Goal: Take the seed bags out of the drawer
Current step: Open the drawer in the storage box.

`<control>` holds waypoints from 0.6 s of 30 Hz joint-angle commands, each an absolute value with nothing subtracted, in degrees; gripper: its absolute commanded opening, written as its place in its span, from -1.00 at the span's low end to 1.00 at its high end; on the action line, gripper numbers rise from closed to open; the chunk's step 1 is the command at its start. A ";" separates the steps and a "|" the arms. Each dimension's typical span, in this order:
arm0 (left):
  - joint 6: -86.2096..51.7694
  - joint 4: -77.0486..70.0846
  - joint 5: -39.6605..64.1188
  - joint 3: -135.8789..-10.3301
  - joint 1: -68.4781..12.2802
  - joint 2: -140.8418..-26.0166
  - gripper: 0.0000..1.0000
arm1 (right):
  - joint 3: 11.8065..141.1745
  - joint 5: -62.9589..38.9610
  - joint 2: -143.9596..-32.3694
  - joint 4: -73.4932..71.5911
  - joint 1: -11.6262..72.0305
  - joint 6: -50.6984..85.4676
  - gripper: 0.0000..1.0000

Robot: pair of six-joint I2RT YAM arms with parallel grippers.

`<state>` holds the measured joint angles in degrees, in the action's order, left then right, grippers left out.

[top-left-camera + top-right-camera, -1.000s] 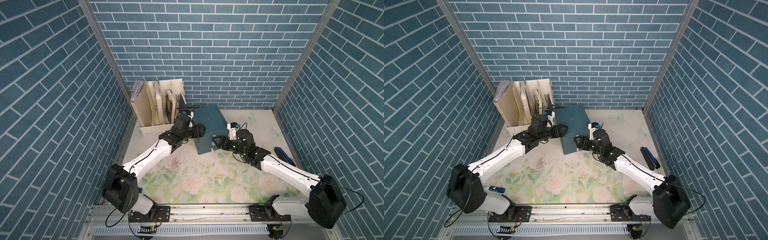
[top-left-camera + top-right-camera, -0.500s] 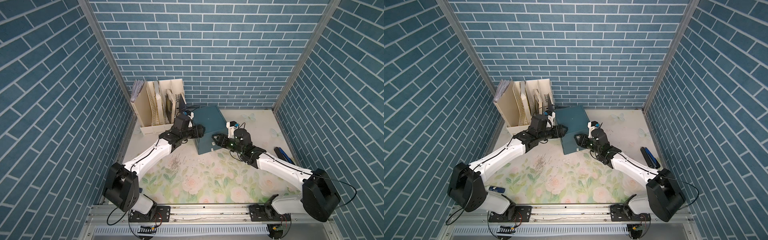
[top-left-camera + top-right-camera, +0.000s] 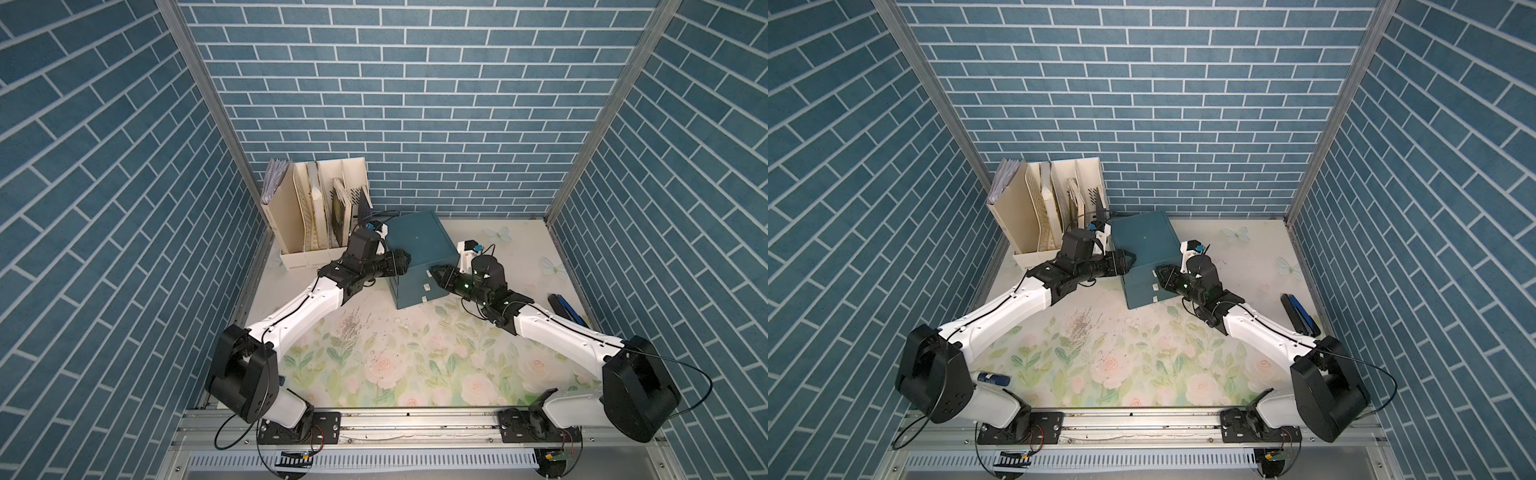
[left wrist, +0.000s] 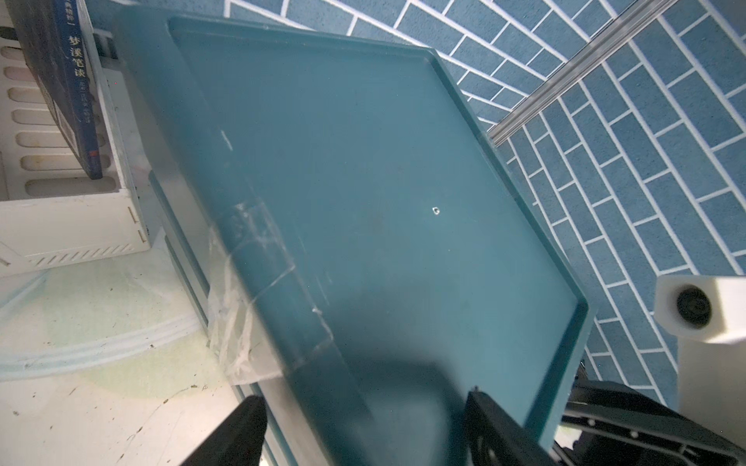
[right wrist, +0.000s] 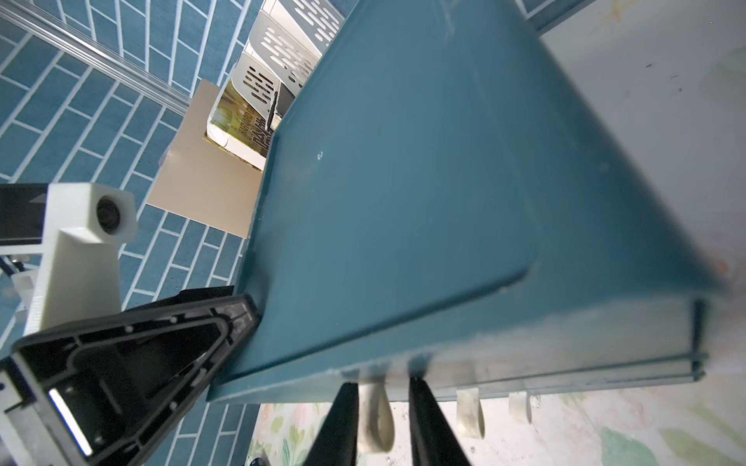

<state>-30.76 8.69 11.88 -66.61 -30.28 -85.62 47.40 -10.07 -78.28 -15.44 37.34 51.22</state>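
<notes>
**A:** Where does the cabinet stand?

**B:** The teal cabinet (image 3: pixel 417 239) stands on the tabletop (image 3: pixel 395 361), just beside the cream file rack (image 3: pixel 316 224). All 3 drawer fronts sit flush. 3 white tabs run in 1 column down the front face.

**A:** Where are the seed bags?

**B:** I cannot see them from here. With the drawers shut, whatever is inside is hidden.

**A:** What is the right end effector doing?

**B:** The right end effector (image 5: pixel 382 385) is at the front face, on the top drawer (image 3: pixel 415 277). Its 2 fingers (image 5: pixel 343 427) stand on either side of that drawer's pull tab (image 5: pixel 375 419), the tab nearest the cabinet's top edge. The jaws are narrow but not pressed together. A sliver of gap shows between the tab and 1 finger, so the tab is bracketed, not pinched.

**A:** And the left end effector?

**B:** The left end effector (image 3: pixel 405 266) is at the cabinet's front corner on the file-rack side, level with the top panel. In the left wrist view its 2 fingers are spread, with the cabinet's corner between them. I cannot tell whether they press on the cabinet.

**A:** Anything else on the tabletop?

**B:** Clear tape (image 4: pixel 250 314) clings across the cabinet's edge on the file-rack side. A dark blue object (image 3: pixel 567 307) lies on the right arm's side of the tabletop, well apart from the cabinet.
</notes>
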 commanded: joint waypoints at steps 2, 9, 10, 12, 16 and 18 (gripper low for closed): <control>-29.81 9.97 12.04 -66.70 -29.88 -86.15 0.63 | 46.77 -11.53 -78.91 -17.47 37.18 51.66 -0.48; -29.85 10.28 11.95 -66.28 -29.88 -85.93 0.63 | 45.95 -12.87 -79.36 -18.25 37.17 52.20 -0.29; -29.89 10.24 11.95 -66.36 -29.90 -85.96 0.63 | 45.89 -13.00 -79.50 -18.28 37.13 52.34 -0.29; -30.01 10.27 11.92 -66.18 -29.88 -85.85 0.63 | 45.79 -13.36 -79.71 -18.70 37.18 52.50 -0.29; -30.09 10.31 11.86 -66.07 -29.88 -85.78 0.63 | 45.77 -13.54 -80.05 -19.08 37.12 52.77 -0.30; -30.15 10.32 11.87 -66.09 -29.88 -85.65 0.63 | 45.98 -13.62 -80.13 -19.16 37.13 52.82 -0.39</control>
<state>-30.81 8.73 11.88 -66.61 -30.28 -85.62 46.33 -12.88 -79.50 -17.23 37.32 52.27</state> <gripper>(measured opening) 0.816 0.324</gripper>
